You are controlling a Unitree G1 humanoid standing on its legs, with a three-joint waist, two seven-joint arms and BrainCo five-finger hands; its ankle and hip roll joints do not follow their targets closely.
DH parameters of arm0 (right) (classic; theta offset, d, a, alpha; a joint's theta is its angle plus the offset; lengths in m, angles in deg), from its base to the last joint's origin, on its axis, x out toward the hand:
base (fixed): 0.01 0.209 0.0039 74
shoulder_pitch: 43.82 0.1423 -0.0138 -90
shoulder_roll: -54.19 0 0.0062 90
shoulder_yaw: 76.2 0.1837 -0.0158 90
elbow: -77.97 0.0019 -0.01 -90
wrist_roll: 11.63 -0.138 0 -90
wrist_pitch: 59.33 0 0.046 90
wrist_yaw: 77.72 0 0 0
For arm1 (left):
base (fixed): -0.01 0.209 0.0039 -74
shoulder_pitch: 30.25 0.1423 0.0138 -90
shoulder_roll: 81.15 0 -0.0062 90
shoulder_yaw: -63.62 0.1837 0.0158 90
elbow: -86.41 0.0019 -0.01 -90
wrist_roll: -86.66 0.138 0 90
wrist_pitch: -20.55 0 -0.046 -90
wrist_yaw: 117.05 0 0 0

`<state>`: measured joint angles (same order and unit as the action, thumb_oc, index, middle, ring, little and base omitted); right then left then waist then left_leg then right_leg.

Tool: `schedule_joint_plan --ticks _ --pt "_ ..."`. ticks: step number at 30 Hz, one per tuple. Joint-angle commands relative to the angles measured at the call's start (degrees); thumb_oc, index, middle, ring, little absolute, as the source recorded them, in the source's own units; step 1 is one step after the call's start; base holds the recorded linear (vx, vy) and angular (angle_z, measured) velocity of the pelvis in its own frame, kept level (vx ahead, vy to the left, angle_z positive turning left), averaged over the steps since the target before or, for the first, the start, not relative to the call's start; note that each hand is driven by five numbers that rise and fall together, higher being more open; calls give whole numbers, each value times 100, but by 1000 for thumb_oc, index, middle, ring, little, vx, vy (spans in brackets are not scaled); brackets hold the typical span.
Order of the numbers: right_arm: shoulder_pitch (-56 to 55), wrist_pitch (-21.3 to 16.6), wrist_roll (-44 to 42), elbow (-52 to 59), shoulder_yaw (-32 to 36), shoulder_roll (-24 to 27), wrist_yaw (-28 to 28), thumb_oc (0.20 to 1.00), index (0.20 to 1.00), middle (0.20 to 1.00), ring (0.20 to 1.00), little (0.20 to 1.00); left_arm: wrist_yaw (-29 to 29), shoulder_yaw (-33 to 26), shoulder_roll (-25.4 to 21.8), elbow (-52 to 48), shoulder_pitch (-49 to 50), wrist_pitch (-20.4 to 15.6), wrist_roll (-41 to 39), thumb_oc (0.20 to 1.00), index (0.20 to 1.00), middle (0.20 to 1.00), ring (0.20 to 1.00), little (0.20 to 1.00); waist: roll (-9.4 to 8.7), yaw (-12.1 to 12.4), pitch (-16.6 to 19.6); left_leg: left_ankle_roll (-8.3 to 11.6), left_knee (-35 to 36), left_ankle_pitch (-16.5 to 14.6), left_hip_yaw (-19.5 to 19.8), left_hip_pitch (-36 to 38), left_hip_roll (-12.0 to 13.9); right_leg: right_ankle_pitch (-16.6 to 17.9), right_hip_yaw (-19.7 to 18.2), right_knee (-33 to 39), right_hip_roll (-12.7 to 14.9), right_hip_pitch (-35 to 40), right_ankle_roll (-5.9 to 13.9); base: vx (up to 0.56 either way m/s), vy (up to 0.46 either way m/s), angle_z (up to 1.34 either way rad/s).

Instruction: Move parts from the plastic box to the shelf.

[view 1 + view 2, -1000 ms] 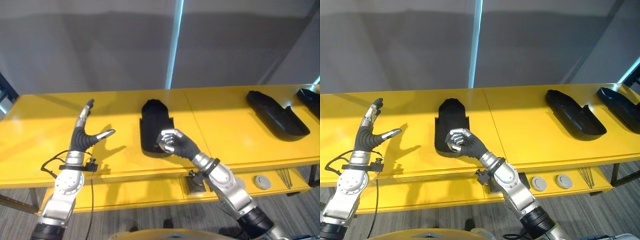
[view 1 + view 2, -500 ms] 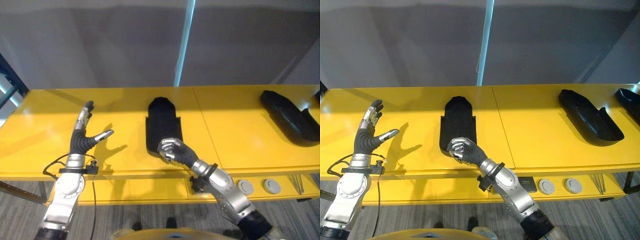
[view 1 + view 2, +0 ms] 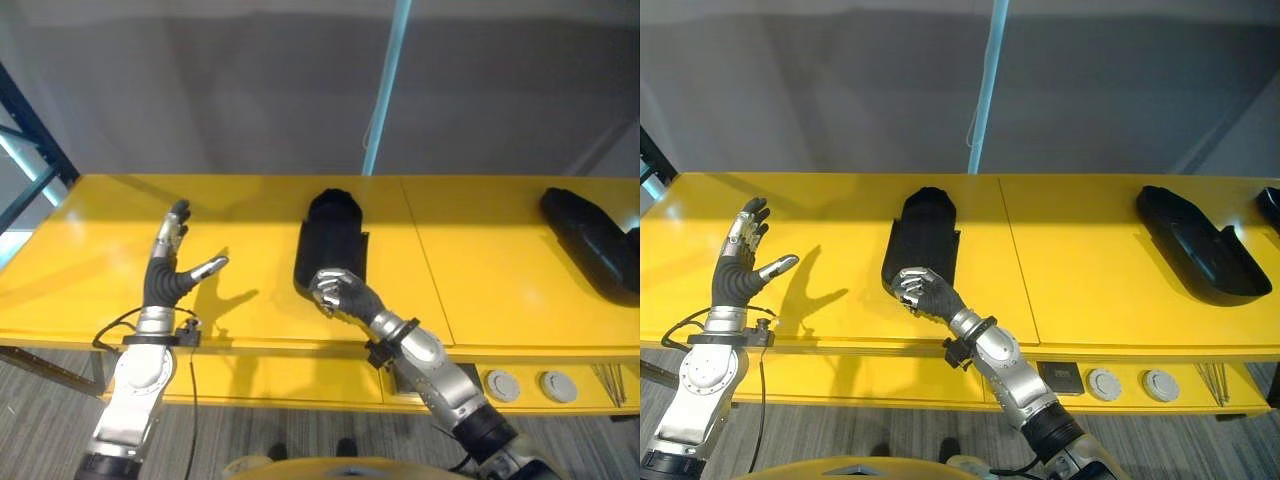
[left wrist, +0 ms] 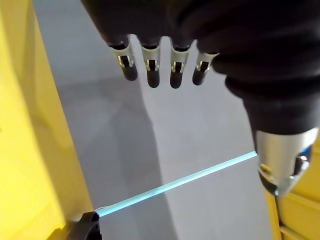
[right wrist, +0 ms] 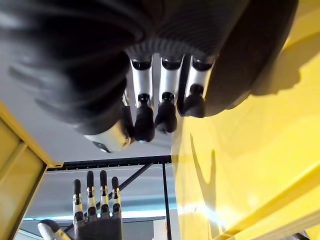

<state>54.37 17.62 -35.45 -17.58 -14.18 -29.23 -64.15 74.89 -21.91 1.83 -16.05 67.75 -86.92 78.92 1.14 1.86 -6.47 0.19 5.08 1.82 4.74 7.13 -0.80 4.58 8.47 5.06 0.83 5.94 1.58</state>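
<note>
A long black part point(image 3: 333, 240) lies on the yellow shelf top point(image 3: 480, 270), its length running away from me. My right hand point(image 3: 338, 293) sits at the part's near end with its fingers point(image 5: 145, 117) curled against the thumb. Nothing shows between them in the right wrist view. My left hand point(image 3: 168, 268) is held upright above the shelf's left side, well clear of the part, with straight, spread fingers point(image 4: 152, 70). It also appears past the right hand point(image 5: 95, 205).
A second black part point(image 3: 1195, 245) lies at the right on the shelf top, and the tip of another point(image 3: 1272, 198) is at the far right edge. Round grey discs point(image 3: 1103, 383) lie on the lower level. A dark metal frame point(image 3: 30, 130) stands at left.
The camera has swung left, shifting the whole scene. My right hand has come down at the black part's near end. The left hand holds its pose.
</note>
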Motion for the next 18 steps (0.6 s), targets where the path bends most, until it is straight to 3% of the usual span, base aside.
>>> schedule_joint_plan --ticks 1,12,18 --pt "295 -183 247 -165 -209 -168 -230 200 200 200 200 200 -32 -67 -222 -49 -319 -293 -159 1000 1000 1000 1000 1000 -227 54 93 181 -28 -490 -35 54 259 -907 3 -213 459 431 331 7 -3 12" --pt "222 -261 391 87 300 -16 -463 200 200 200 200 200 -63 -150 -211 17 -254 -236 -222 1000 1000 1000 1000 1000 -239 90 124 173 -20 -478 26 18 237 -900 79 -187 460 447 333 1 1 2" --pt "-538 -536 -51 1784 1356 184 -405 200 200 200 200 200 -25 -364 -141 -9 -51 -212 -65 1000 1000 1000 1000 1000 -237 -111 126 161 -8 -513 -108 46 261 -886 -39 -172 456 404 352 4 5 4"
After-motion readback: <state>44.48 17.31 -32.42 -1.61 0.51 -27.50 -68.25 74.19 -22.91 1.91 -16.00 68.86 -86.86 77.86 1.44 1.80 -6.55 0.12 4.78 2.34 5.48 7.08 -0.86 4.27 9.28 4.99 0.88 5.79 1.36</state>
